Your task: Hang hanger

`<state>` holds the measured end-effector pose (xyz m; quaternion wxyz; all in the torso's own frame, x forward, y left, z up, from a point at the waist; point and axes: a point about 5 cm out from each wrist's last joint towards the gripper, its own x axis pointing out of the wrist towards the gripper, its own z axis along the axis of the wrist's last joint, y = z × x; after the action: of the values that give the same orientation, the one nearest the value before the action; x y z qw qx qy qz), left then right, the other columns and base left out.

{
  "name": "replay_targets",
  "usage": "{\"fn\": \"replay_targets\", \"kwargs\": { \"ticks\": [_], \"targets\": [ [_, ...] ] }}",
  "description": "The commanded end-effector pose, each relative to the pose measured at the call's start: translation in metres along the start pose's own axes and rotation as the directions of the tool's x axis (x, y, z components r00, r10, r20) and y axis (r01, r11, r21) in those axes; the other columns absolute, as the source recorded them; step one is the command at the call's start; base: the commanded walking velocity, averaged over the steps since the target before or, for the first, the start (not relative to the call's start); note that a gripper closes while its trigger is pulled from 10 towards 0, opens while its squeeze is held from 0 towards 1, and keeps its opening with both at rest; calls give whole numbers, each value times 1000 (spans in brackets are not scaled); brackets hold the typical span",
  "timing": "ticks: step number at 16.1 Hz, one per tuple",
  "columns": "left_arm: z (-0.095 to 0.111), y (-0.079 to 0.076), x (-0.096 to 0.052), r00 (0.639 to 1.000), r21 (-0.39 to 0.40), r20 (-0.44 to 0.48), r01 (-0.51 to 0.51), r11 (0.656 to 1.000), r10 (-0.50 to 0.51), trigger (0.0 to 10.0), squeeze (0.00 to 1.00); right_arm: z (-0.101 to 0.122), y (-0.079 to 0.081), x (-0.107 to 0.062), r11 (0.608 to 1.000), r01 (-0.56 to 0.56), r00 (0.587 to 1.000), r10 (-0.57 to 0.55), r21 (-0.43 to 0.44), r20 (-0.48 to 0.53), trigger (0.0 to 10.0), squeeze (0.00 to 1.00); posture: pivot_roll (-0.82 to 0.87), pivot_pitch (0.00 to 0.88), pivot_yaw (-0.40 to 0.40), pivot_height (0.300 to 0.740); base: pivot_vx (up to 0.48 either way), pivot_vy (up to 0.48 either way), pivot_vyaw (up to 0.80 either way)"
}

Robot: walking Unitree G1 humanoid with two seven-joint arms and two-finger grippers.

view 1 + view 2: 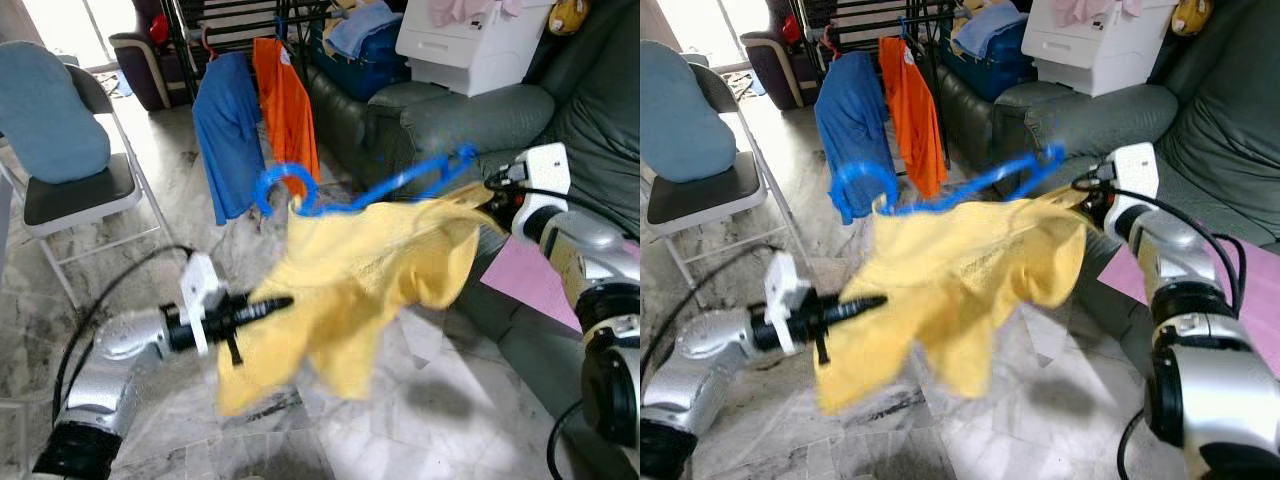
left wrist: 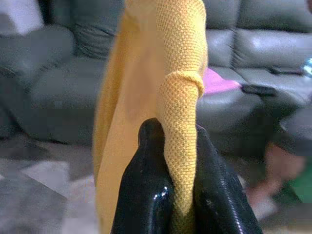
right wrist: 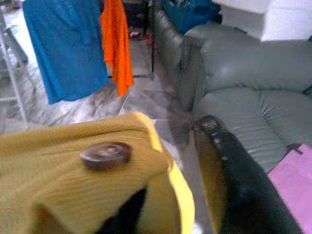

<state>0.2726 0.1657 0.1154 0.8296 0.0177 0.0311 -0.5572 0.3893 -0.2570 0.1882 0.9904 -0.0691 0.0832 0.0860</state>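
A blue hanger [image 1: 330, 195] carrying a yellow garment [image 1: 350, 280] hangs in the air between both arms, above the marble floor [image 1: 430, 400]. The left gripper [image 2: 178, 195] is clamped on the garment's left side. The right gripper [image 3: 195, 195] pinches it near a button. Beyond, a blue shirt [image 1: 228, 135] and orange shirt [image 1: 286, 110] hang on a drying rack [image 1: 240, 20] beside a grey sofa [image 1: 440, 115].

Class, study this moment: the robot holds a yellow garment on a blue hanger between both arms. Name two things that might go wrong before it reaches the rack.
1. The yellow garment sits bunched and lopsided on the blue hanger, so it may slide off.
2. The left end effector pinches only a narrow fold of cloth, so a pull might free it or drag the garment askew.
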Motion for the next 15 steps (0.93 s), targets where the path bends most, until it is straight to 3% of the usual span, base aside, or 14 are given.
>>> {"fn": "replay_targets", "kwargs": {
  "ticks": [1, 3, 8, 11, 13, 15],
  "targets": [
    [1, -2, -5, 998, 28, -38, 47, 999, -46, 0, 0, 14, -12, -3, 998, 70, 996, -70, 4, 47, 0, 0, -96, 0, 8, 740, 0, 0, 0],
    [-4, -4, -6, 994, 3, -72, 76, 997, -76, 0, 0, 14, -12, -2, 997, 82, 995, -82, 5, 48, 0, 0, -99, 0, 8, 740, 0, 0, 0],
    [-23, -3, -5, 975, 52, -203, 97, 994, -85, 0, 0, 16, -6, 2, 998, 61, 996, -61, 8, 59, 0, 0, -101, 0, 13, 740, 0, 0, 0],
    [-35, 4, -2, 954, 118, -300, 42, 992, -5, 0, 0, 19, -3, 3, 999, 44, 997, -44, 7, 68, 0, 0, -103, 0, 15, 740, 0, 0, 0],
    [-43, 20, 1, 922, 176, -341, -130, 976, 184, 0, 0, 20, 1, 5, 1000, 26, 997, -26, 10, 73, 0, 0, -102, 0, 14, 740, 0, 0, 0],
    [-42, 28, 2, 910, 200, -309, -222, 954, 276, 0, 0, 20, 3, 6, 1000, 19, 997, -19, 10, 74, 0, 0, -102, 0, 14, 740, 0, 0, 0]
  ]
}}
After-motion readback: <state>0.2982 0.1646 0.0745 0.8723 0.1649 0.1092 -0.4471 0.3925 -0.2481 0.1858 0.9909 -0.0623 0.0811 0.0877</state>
